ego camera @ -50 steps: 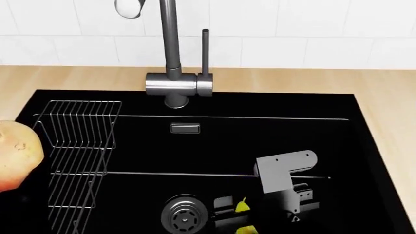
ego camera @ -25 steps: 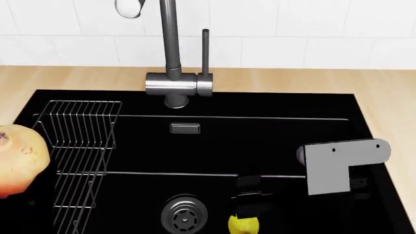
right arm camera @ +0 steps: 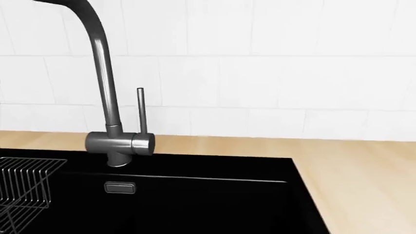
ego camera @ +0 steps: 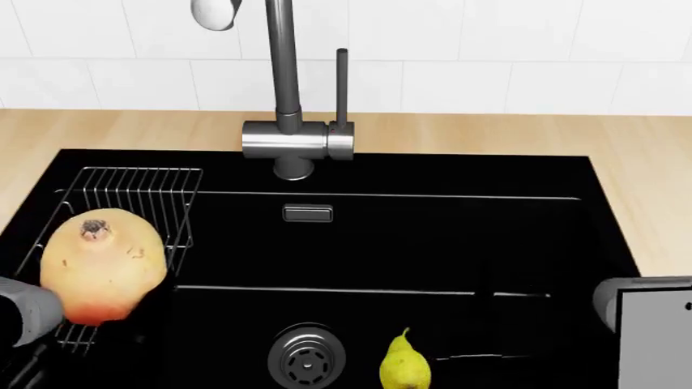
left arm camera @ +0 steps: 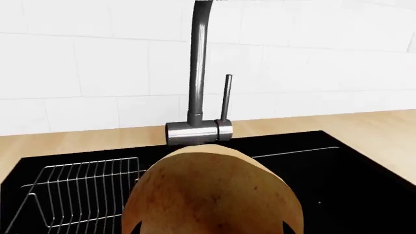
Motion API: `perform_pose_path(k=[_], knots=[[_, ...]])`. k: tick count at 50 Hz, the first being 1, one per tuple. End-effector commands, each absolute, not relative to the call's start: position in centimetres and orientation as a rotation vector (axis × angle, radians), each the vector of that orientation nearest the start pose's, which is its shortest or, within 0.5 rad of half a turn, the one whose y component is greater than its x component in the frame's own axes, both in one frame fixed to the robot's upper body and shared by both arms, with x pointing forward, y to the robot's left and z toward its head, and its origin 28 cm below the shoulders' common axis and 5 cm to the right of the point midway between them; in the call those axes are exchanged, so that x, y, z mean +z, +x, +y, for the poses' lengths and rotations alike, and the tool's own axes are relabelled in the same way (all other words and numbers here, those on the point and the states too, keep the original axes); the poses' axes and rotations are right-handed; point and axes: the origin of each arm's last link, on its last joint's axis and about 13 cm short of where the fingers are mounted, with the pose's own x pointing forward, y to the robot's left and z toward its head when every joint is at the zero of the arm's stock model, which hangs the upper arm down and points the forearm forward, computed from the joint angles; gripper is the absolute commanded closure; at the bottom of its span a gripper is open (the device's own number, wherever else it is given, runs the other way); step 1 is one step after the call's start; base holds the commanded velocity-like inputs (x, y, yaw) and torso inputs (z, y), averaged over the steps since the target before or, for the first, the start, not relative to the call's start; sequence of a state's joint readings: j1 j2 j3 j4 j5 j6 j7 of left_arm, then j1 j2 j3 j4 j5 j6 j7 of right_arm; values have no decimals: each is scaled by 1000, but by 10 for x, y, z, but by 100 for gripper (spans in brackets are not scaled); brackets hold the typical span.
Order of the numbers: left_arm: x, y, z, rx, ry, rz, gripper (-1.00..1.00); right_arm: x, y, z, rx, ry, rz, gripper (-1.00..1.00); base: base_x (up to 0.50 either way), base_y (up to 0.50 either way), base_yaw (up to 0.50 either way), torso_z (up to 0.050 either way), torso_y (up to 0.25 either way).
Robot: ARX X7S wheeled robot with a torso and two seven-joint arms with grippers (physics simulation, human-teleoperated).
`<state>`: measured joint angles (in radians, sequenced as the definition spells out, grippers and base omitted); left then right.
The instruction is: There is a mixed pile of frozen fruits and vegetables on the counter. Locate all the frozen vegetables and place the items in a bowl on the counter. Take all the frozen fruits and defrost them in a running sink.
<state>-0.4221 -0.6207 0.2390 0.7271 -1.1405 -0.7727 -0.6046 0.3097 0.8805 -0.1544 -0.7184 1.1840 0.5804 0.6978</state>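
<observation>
Tan round fruit [ego camera: 103, 263] in left jaws over wire rack [ego camera: 135, 235], pear [ego camera: 404, 365] beside drain [ego camera: 307, 356], right gripper partly in view

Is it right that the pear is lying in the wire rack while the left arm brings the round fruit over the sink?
Not quite. The pear stands on the sink floor beside the drain, not in the rack; the head view shows it. The left arm does carry the round fruit over the sink.

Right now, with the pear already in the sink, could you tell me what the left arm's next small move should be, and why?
Probably carry the tan round fruit a little further right, off the wire basket rack toward the middle of the sink, since it appears to hang above the rack, while the pear already lies beside the drain.
</observation>
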Motion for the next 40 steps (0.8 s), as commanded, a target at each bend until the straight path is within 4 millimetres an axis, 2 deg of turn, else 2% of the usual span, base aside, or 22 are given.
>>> perform_pose_path(k=[1,4,8,21,26,40], knots=[[186,212,195,-393,-21,97,100,200,175,-154,72,0,-5,-100,0,0,0,0,0],[188,215,191,-411,-1,105,100,202,173,-154,67,-8,-12,-100,0,0,0,0,0],[192,229,188,-428,-2,127,100,205,171,-156,65,-5,-21,-100,0,0,0,0,0],[187,262,175,-510,108,244,100,203,170,-157,64,8,-19,-100,0,0,0,0,1],[186,277,167,-550,212,283,100,204,169,-158,62,20,-10,-100,0,0,0,0,0],[186,311,155,-596,364,390,100,204,170,-159,66,42,-9,-100,0,0,0,0,1]])
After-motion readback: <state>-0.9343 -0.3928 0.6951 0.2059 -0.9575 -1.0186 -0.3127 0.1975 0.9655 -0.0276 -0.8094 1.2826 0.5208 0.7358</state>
